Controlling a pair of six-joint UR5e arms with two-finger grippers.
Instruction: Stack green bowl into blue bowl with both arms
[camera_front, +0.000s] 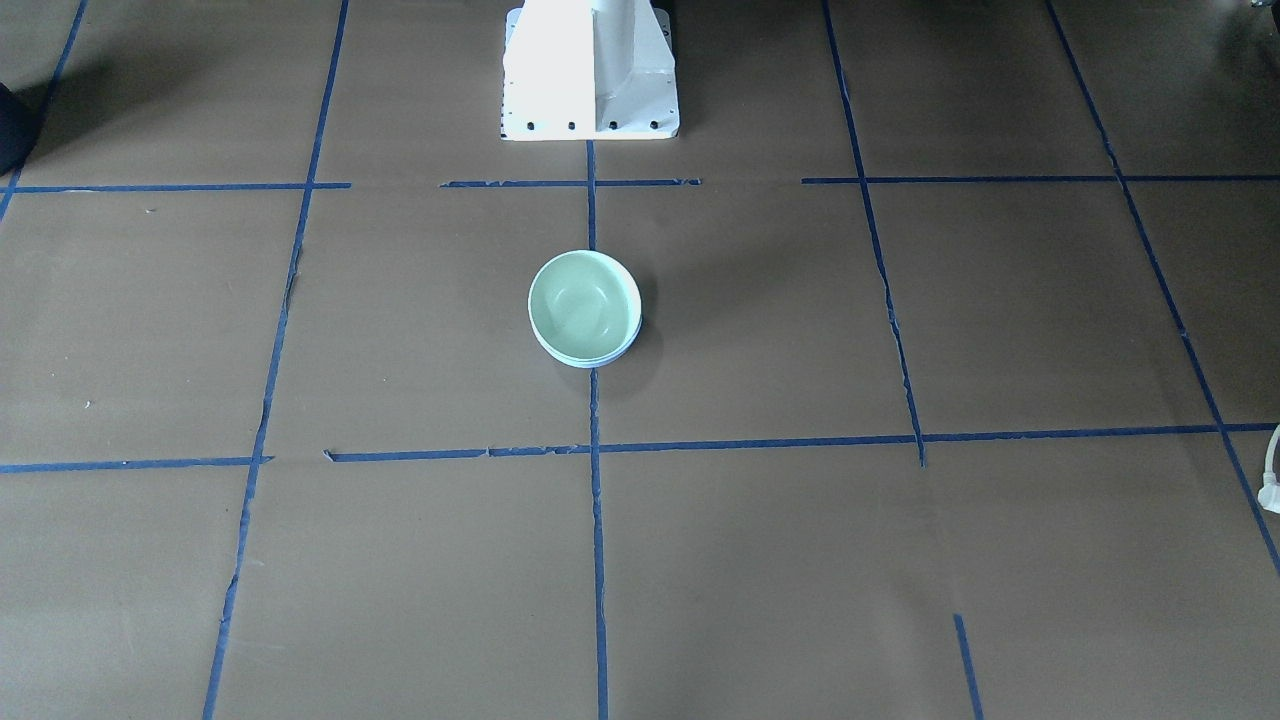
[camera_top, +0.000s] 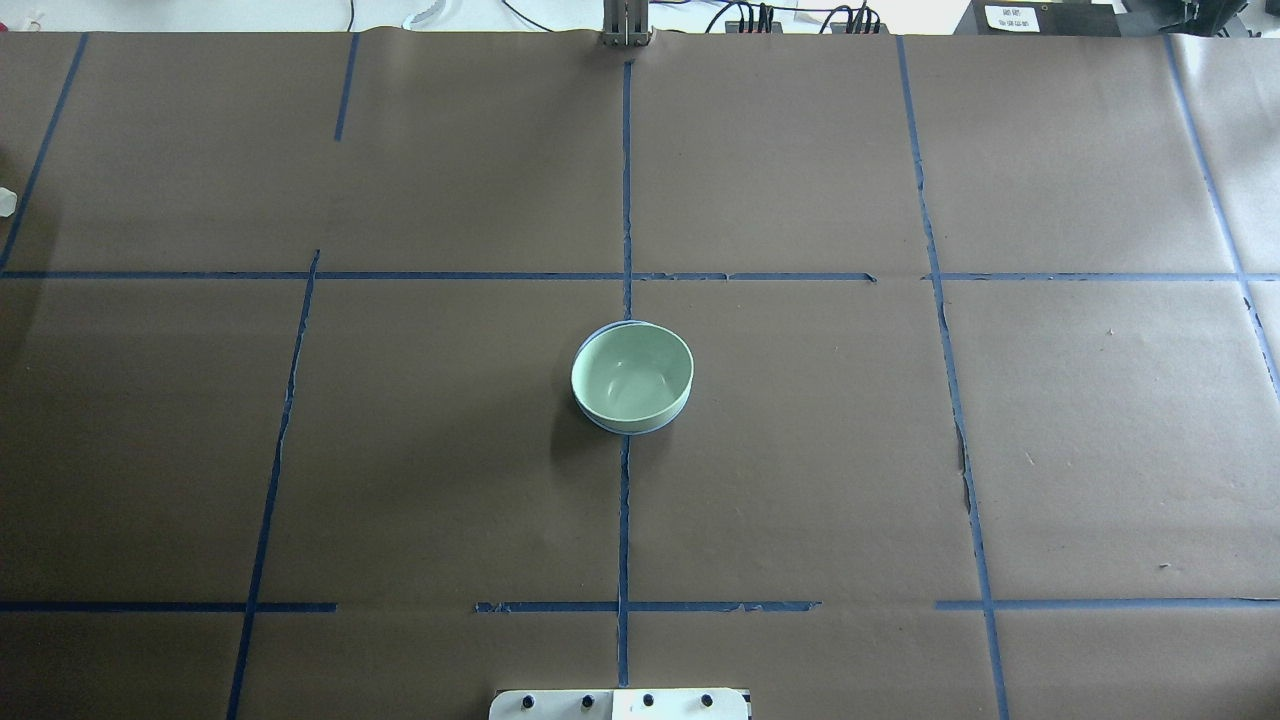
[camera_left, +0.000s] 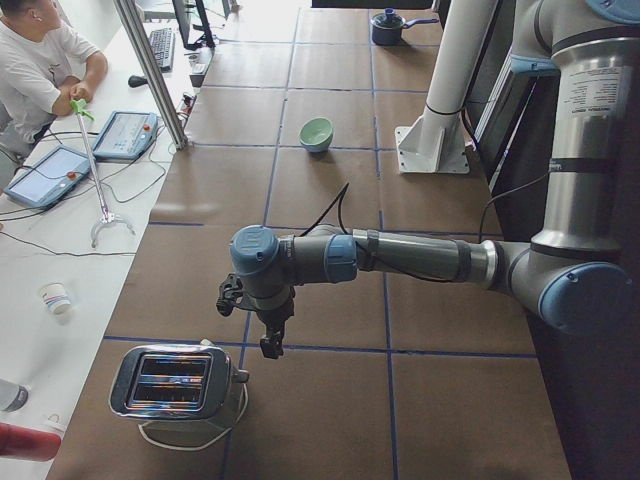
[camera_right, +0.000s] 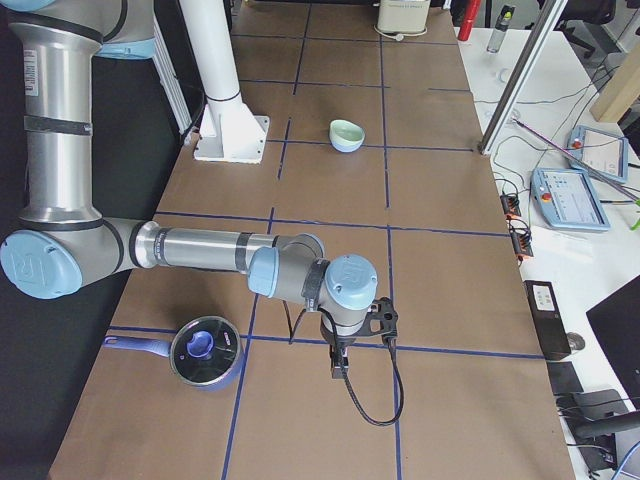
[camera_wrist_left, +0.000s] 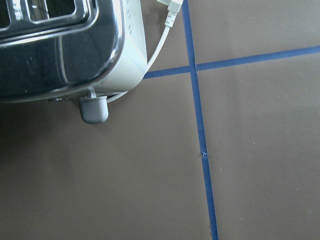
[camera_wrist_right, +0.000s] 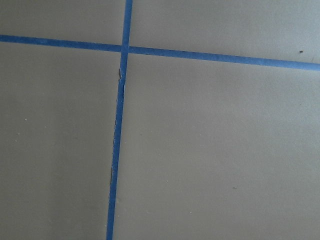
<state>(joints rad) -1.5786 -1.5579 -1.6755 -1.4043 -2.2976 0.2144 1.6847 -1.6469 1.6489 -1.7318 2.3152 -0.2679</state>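
I see the green bowl (camera_top: 632, 376) nested in the blue bowl (camera_front: 590, 362) mid-desk (camera_top: 900, 450), so stacking looks done. The left tool (camera_left: 270, 345) and right tool (camera_right: 338, 368) hang well clear; I cannot tell whether either is spread or pressed together.

Brown paper covers the table (camera_top: 1050, 450), gridded with blue tape (camera_top: 624, 500). A white bench (camera_left: 60, 350) strewn with cables runs alongside, past a slanted metal post (camera_left: 150, 70). Light even, shadows soft

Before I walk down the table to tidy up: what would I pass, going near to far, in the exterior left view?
toaster → green bowl → blue saucepan
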